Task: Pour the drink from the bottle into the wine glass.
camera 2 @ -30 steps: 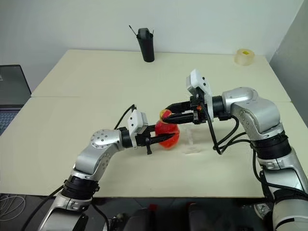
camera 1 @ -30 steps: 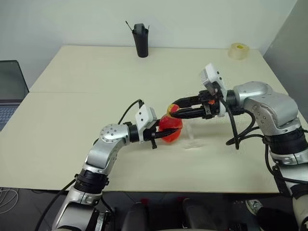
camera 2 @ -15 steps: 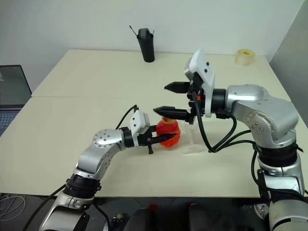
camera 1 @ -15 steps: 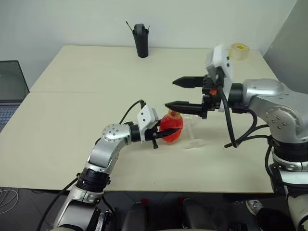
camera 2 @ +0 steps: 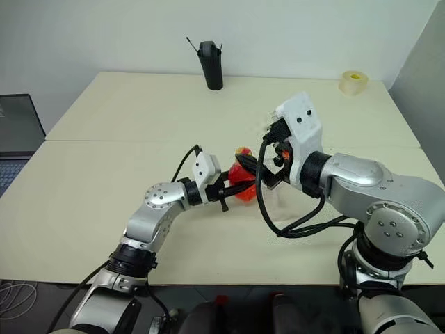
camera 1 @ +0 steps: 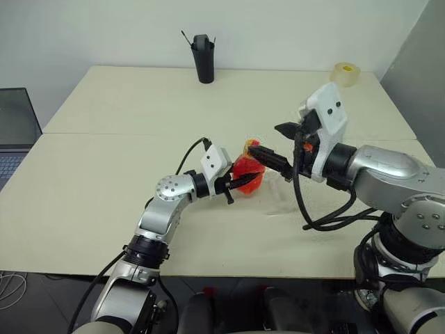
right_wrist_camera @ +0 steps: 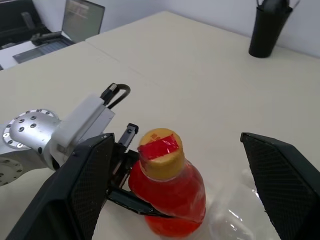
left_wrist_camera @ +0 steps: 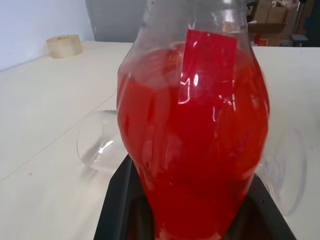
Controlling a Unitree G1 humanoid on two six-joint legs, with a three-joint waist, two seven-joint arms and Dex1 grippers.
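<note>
Left gripper point(camera 1: 240, 182) pinching the bottle point(camera 1: 247, 171) by its bulging body, fingers pressed against either side; the bottle is held upright above the table point(camera 1: 125, 111), its yellow-and-red cap point(right_wrist_camera: 160, 147) on; the drink point(left_wrist_camera: 195, 150) fills the rounded body nearly to the neck, bright red and translucent. Right gripper point(camera 1: 274, 142) spread wide, holding nothing; in the right wrist view one finger point(right_wrist_camera: 82, 180) stands to each side of the bottle and well apart from it, the cap lying between them; in the head views the lower finger reaches to just beside the cap; whether it touches cannot be told. The wine glass point(camera 1: 285, 197) lies on its side on the table just beside the bottle, on the side of it away from the left gripper and below the right gripper; in the left wrist view its clear bowl point(left_wrist_camera: 97, 142) shows just past the bottle. Well beyond both grippers, at the table's far edge: a tall black cup point(camera 1: 203, 58) with thin sticks in it, and a roll of tape point(camera 1: 345, 72) towards the far right corner. A laptop point(camera 1: 15, 132) sits off the table's left edge.
</note>
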